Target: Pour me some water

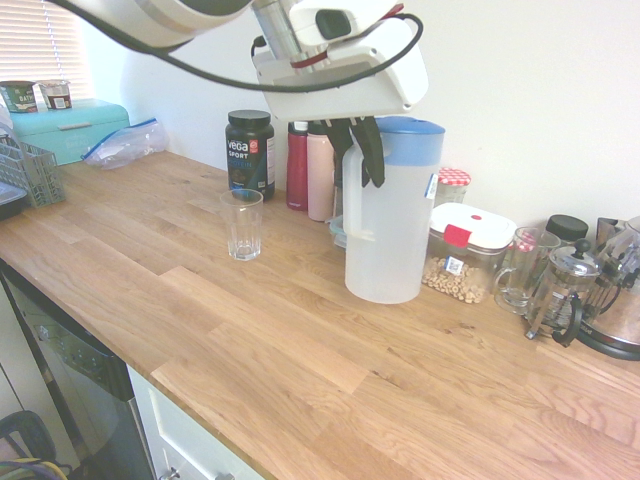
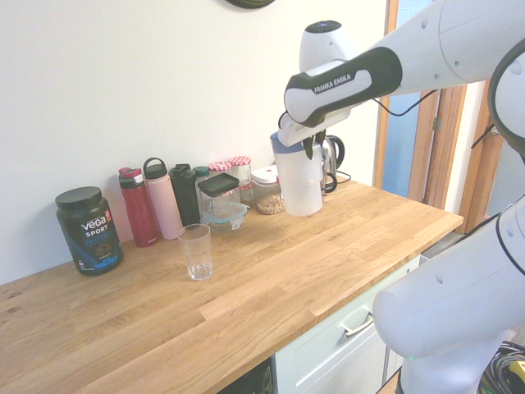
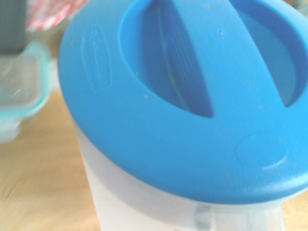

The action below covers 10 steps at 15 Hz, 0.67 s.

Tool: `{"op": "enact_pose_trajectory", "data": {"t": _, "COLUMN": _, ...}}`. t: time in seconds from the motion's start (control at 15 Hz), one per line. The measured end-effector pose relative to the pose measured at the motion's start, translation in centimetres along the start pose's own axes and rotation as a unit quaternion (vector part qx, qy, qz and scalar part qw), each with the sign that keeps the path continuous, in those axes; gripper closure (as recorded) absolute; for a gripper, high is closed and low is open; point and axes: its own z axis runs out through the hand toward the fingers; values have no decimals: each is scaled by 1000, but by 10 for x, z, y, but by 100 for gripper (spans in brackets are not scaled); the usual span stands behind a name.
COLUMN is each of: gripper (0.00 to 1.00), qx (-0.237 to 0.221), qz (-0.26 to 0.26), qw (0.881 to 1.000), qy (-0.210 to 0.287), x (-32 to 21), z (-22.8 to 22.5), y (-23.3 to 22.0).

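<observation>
Jaws (image 1: 365,150) clenched on the handle of my pitcher (image 1: 392,215), blue lid (image 1: 410,138) on, body near upright, right of centre in the first exterior view. I can't tell whether its base touches the worktop (image 1: 250,340). Clear glass (image 1: 242,226) upright, left of centre in that view, well apart from the pitcher; cereal container (image 1: 465,252) just beside the pitcher.
</observation>
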Motion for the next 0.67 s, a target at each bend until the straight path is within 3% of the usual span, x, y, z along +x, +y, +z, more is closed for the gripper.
{"op": "enact_pose_trajectory", "data": {"t": 0.2, "gripper": 100, "qx": -2, "qz": 32, "qw": 999, "qy": 22, "x": -8, "z": 15, "y": 12}}
{"op": "enact_pose_trajectory", "data": {"t": 0.67, "gripper": 100, "qx": 8, "qz": 47, "qw": 999, "qy": 2, "x": -25, "z": 37, "y": 22}}
